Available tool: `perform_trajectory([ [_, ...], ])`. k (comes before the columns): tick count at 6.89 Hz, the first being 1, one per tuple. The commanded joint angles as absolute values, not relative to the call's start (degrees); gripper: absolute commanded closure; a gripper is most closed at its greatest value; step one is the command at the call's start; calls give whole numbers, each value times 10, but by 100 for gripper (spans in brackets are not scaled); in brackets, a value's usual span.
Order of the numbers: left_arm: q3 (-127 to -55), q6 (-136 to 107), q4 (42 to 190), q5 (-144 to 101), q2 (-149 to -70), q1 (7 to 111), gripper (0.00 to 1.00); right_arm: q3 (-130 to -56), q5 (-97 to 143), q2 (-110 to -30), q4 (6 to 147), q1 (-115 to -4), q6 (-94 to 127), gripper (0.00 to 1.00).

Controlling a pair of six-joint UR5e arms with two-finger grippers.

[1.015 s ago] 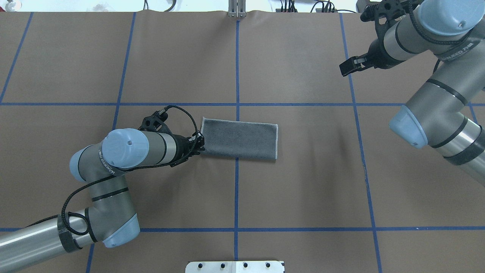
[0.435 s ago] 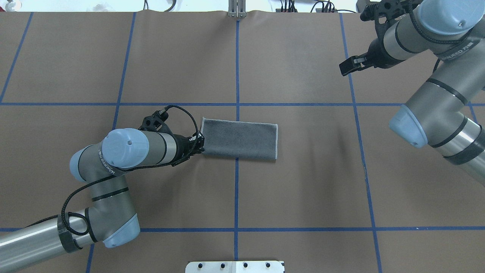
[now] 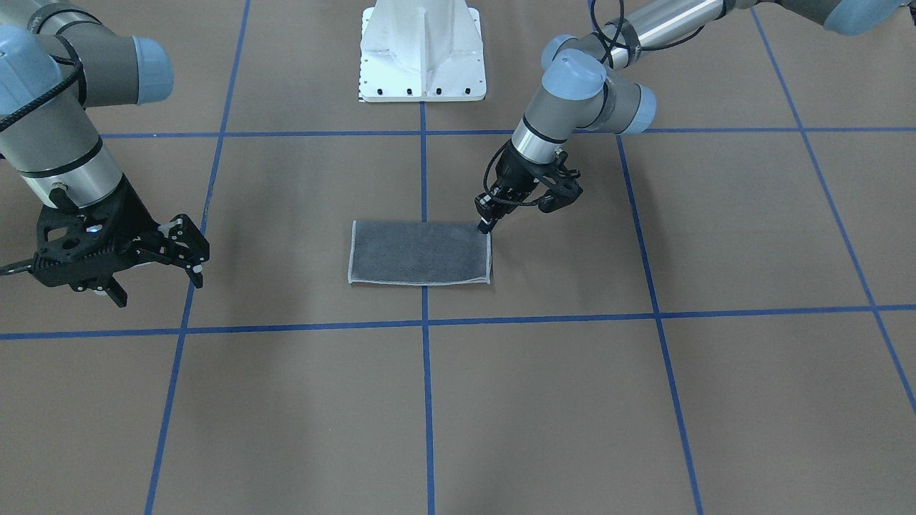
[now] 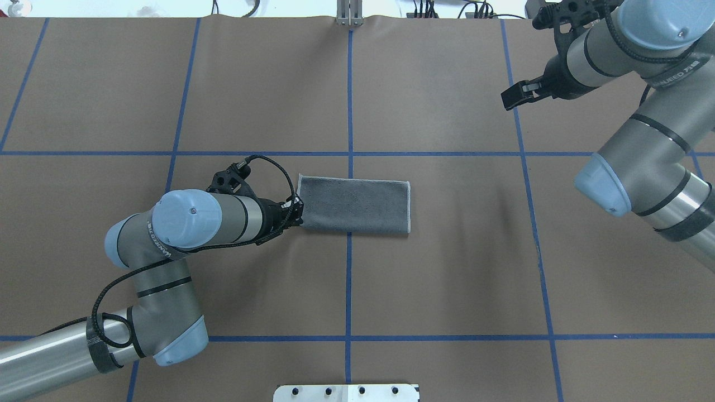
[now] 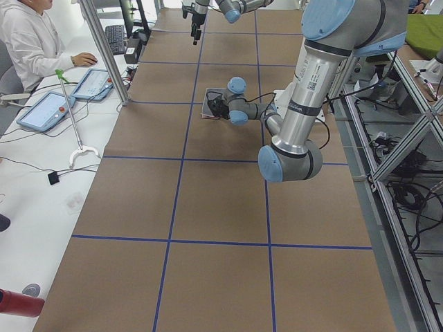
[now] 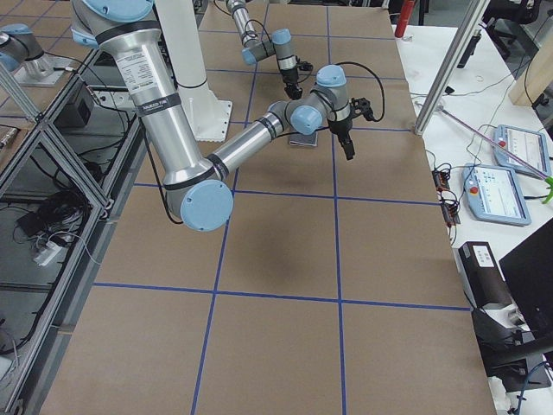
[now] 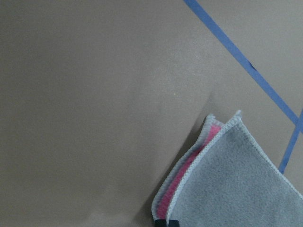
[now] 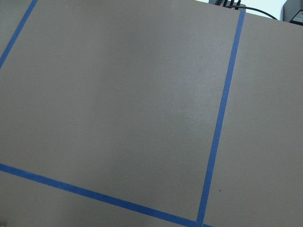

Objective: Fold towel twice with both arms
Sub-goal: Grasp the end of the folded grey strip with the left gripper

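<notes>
The towel (image 4: 354, 205) lies folded into a long rectangle at the table's middle, grey face up with a light border; it also shows in the front view (image 3: 418, 252). My left gripper (image 4: 298, 218) is at the towel's left near corner, low on the table, shut on the towel. The front view shows its tips (image 3: 486, 226) at that corner. The left wrist view shows the grey layer (image 7: 232, 184) with a pink strip under its edge. My right gripper (image 4: 511, 100) hangs open and empty far to the right, well away from the towel; it also shows in the front view (image 3: 159, 286).
The brown table cover (image 4: 447, 279) carries a grid of blue tape lines. The white pedestal base (image 3: 422, 64) stands at the robot's side of the table. An operator (image 5: 34, 41) sits at a side desk with tablets beyond the table's far edge.
My right gripper has not moved. My left arm has shifted only slightly, its gripper still at the towel's corner. The towel has not moved.
</notes>
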State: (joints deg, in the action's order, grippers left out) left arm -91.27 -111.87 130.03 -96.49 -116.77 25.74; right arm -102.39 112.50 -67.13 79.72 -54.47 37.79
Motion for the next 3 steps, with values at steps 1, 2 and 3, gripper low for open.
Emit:
perform_trajectory([
  [1,-920,-1110,1300,-955,-1165,262,100,-1024,1125,-671,797,-546,378,0],
  [2,-922,-1097,1300,-955,-1154,267,100,-1024,1125,-671,797,-547,378,0],
  [3,-952,-1067,1302,-955,-1119,267,100,-1024,1125,-671,797,-547,378,0],
])
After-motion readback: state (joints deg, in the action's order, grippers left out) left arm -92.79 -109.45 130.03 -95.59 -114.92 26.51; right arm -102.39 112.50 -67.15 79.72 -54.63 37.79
